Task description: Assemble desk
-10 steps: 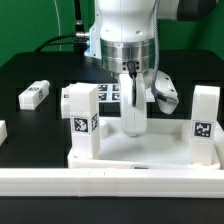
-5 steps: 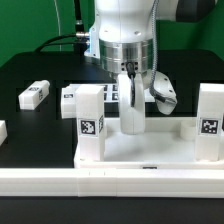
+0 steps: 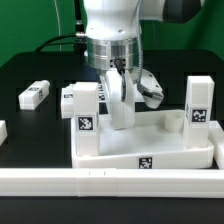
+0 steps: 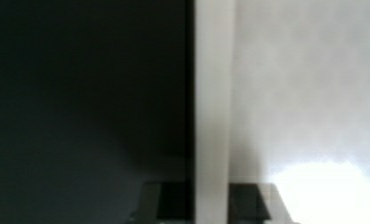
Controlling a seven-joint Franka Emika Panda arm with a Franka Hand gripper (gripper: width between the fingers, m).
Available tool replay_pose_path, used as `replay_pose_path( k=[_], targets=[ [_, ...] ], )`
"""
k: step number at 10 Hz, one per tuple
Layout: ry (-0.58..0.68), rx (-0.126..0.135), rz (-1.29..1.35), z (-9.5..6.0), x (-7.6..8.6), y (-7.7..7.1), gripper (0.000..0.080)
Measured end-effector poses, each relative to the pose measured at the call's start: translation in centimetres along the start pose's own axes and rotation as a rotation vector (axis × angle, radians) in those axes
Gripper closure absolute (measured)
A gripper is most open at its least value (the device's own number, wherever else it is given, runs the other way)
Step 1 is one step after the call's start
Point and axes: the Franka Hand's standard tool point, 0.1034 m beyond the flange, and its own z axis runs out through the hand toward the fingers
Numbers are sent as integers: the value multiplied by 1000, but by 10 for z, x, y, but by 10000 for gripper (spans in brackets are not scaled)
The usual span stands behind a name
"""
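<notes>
Tool [image 3: 121,118] downward — jaws pinched

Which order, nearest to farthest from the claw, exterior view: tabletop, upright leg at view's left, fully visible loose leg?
1. tabletop: held by the claw.
2. upright leg: beside it, exterior view's left.
3. loose leg: lying flat, farther toward that left.

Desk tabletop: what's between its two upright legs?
In the exterior view, the gripper, shut on the tabletop's rim, stands between that view's left leg and right leg.
</notes>
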Motion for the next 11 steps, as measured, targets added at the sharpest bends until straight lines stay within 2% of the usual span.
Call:
replay_pose_path(
  k=[2,7,11],
  targets=[
    [8,-2,-53,-2,13,3,728],
    [10,1,-102,-2,12,1,729],
    [13,0,-474,-5,23,-3,729]
  ],
)
